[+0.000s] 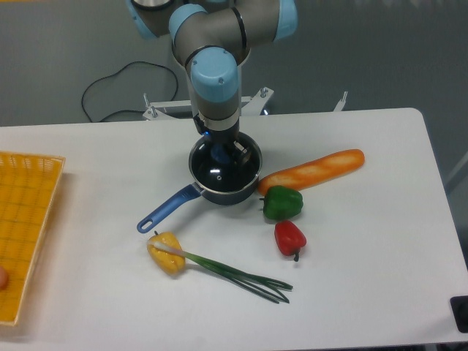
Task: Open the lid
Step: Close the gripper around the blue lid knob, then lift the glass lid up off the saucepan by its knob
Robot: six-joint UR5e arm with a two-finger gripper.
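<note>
The lid (pixel 224 175) is a clear glass disc with a thin silver rim. It lies flat on the dark blue saucepan (pixel 232 197), whose long blue handle (pixel 167 208) points to the front left. My gripper (pixel 225 151) points straight down over the centre of the lid. Its fingertips are at the blue knob (pixel 220 153), which is partly hidden between them. I cannot tell whether the fingers are closed on the knob or stand just beside it.
A baguette (pixel 313 170), a green pepper (pixel 281 202) and a red pepper (pixel 289 237) lie right of the pan. A yellow pepper (pixel 167 253) and green onion (pixel 234 273) lie in front. A yellow basket (pixel 25 219) is at the left edge.
</note>
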